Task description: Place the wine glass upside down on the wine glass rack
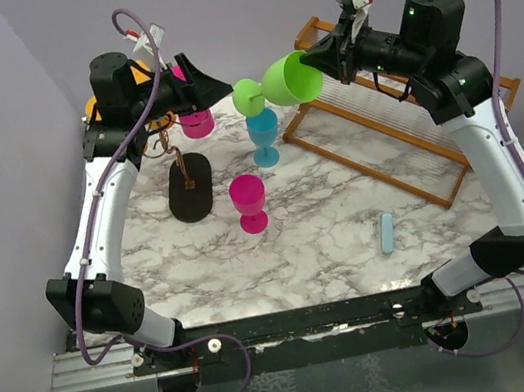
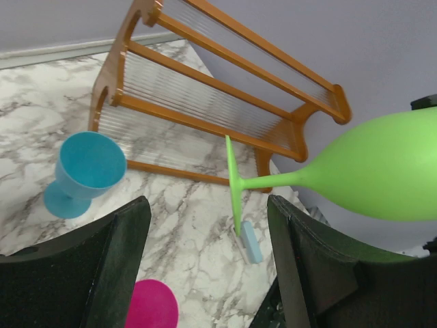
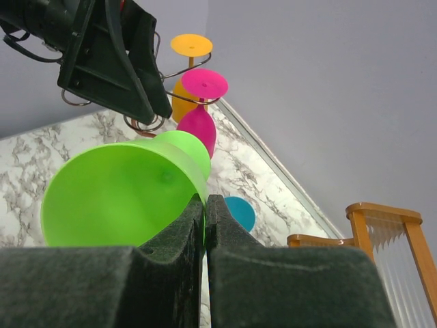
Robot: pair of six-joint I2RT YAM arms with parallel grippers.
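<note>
The right gripper (image 3: 205,205) is clamped on the rim of the green wine glass (image 3: 116,198), which is held aloft on its side, foot aimed at the left gripper (image 2: 206,208) (parted wide, nothing gripped). Beyond, the wine glass rack (image 1: 189,191) is hung with two, inverted: orange glass (image 3: 191,45), pink glass (image 3: 199,126). Below, two are stood upright: blue glass (image 1: 263,133), magenta glass (image 1: 248,198).

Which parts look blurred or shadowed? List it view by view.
Top external: even, soft light; the pink plastic goblet casts only a faint shadow. Left wrist: the left tool frames the bottom dark and soft; the lime-green plastic wine glass is sharp. Right wrist: the right tool fills the bottom, blurred.
</note>
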